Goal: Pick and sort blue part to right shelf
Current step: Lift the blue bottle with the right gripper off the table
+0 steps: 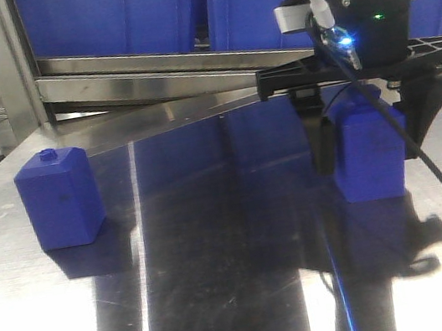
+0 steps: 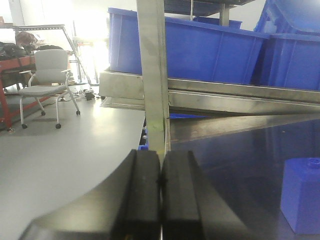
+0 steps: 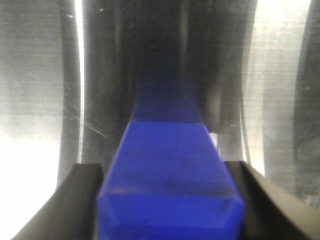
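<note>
Shelf (image 1: 144,59), bins (image 1: 119,12) above its steel bar: no part delivered yet. Table (image 1: 227,300): blue part (image 3: 167,165) stands at its right, unlifted, with the right gripper (image 1: 371,149) straddling it, jaws close on both sides; whether clamped, cannot tell. Left gripper (image 2: 161,200): pressed together, empty; lift and transfer remain.

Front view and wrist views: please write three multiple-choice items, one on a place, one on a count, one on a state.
1. Where is the part? A in a bin; B on the table, between the fingers of the right gripper; C on the floor.
2. Blue blocks on the table? A one; B two; C four.
3. The left gripper is: A shut; B wide open; C holding a block.
B: fingers flank it. B: the part and the knobbed block. A: its fingers touch.
</note>
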Motion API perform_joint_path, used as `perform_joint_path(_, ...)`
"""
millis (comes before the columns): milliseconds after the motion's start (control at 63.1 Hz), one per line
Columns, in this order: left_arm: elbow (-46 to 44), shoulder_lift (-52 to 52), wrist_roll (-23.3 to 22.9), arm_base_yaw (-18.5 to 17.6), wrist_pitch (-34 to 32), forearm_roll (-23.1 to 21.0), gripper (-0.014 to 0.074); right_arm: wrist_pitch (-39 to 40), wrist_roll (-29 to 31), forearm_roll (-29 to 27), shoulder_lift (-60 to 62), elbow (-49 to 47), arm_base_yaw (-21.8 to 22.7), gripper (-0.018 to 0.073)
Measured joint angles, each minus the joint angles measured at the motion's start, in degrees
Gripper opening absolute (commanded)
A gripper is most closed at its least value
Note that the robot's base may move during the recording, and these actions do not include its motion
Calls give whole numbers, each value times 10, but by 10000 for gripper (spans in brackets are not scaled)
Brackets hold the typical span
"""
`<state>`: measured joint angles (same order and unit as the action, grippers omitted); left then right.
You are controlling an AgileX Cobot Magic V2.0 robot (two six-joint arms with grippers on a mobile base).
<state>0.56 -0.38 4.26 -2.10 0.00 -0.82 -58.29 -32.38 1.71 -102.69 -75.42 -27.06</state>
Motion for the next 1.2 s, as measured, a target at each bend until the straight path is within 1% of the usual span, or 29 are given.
perform_joint_path(95,0,0,0,0,0,0,134,0,0,0,0,0,2,392)
perform_joint_path(238,0,0,0,0,0,0,134,-1,0,2,0,0,2,393)
perform_joint_path(364,0,0,0,0,0,0,134,3,13,3,15,1,2,393)
perform_joint_path(523,0,0,0,0,0,0,134,10,61,12,65,5,4,393)
perform_joint_path(618,0,0,0,0,0,0,134,31,94,8,104,28,16,393)
perform_joint_path(745,0,0,0,0,0,0,134,76,145,-17,164,89,50,393)
perform_joint_path(792,0,0,0,0,0,0,134,98,172,-29,183,118,64,393)
perform_joint_path(966,0,0,0,0,0,0,134,171,272,-46,272,216,134,393)
perform_joint_path(1046,0,0,0,0,0,0,134,208,299,-47,315,253,166,393)
perform_joint_path(1204,0,0,0,0,0,0,134,289,315,-47,398,331,221,393)
